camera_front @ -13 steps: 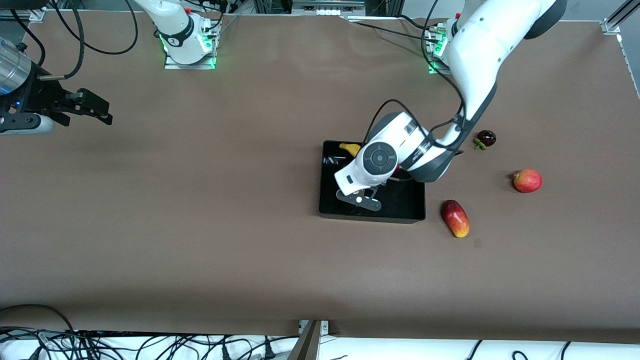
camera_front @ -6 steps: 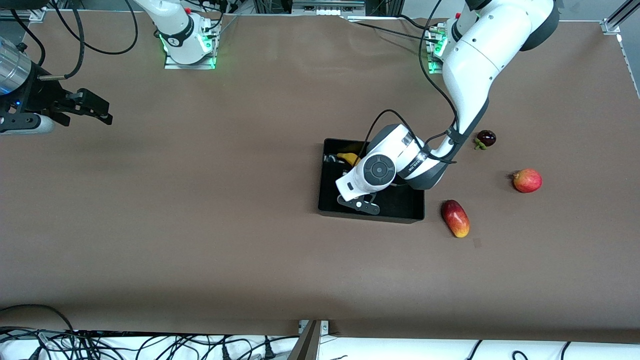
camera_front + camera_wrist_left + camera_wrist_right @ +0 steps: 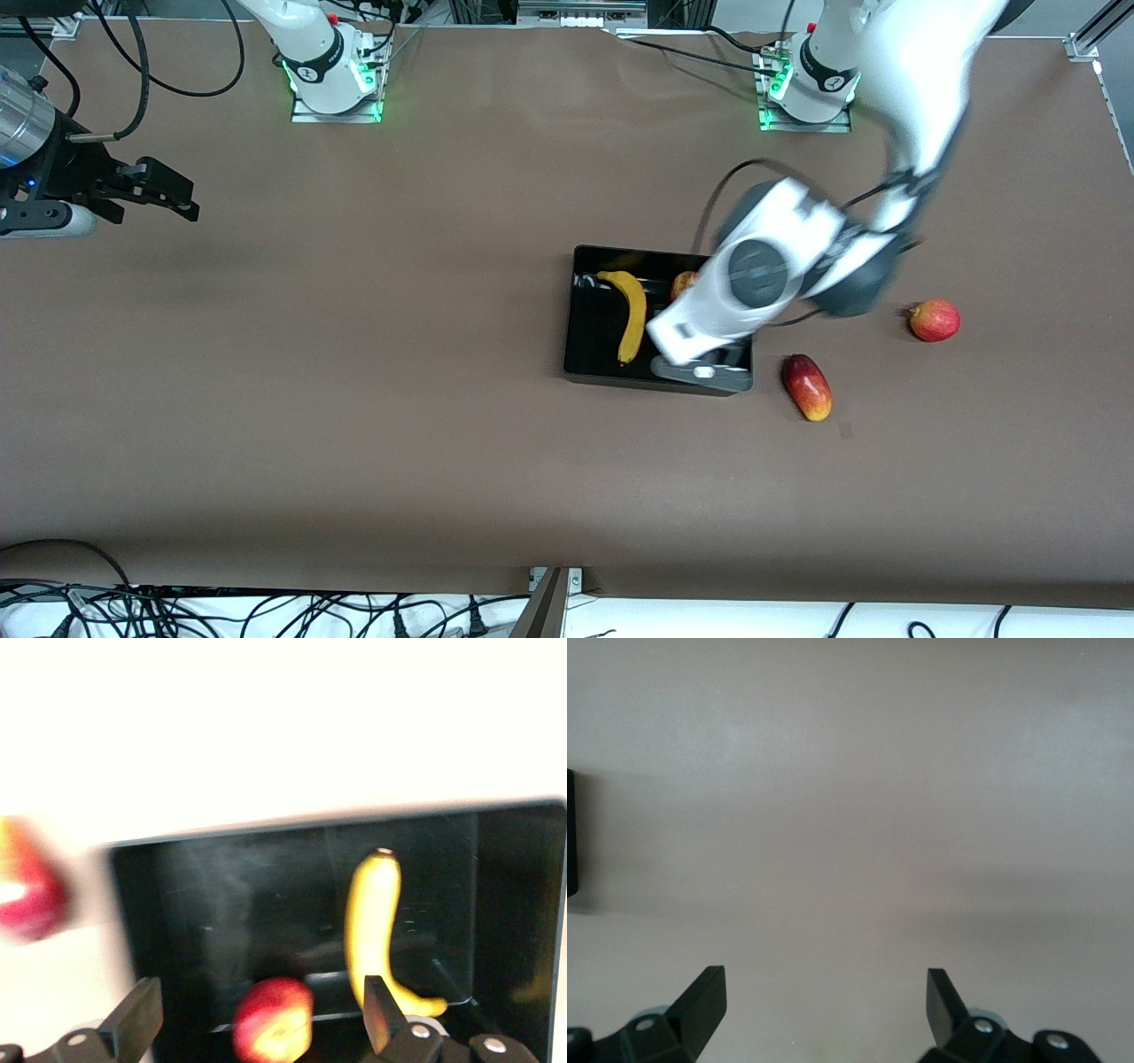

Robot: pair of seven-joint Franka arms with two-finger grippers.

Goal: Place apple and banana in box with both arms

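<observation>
The black box (image 3: pixel 588 351) sits mid-table. The yellow banana (image 3: pixel 628 312) lies inside it, free of any gripper. The red apple (image 3: pixel 681 283) lies in the box too, partly hidden under the left arm. My left gripper (image 3: pixel 704 373) is open and empty, up over the box's corner toward the left arm's end. In the left wrist view the gripper (image 3: pixel 257 1019) has its jaws wide apart above the apple (image 3: pixel 275 1020), with the banana (image 3: pixel 376 930) beside it in the box (image 3: pixel 213 904). My right gripper (image 3: pixel 168 195) waits open at the right arm's end, over bare table (image 3: pixel 824 1005).
An oblong red-yellow mango-like fruit (image 3: pixel 806 386) lies on the table just outside the box toward the left arm's end; it also shows in the left wrist view (image 3: pixel 27 895). A pinkish-red round fruit (image 3: pixel 934 319) lies farther toward that end.
The left arm has risen and swung toward its own end of the table, uncovering the banana and apple lying in the box. The right arm has not moved.
</observation>
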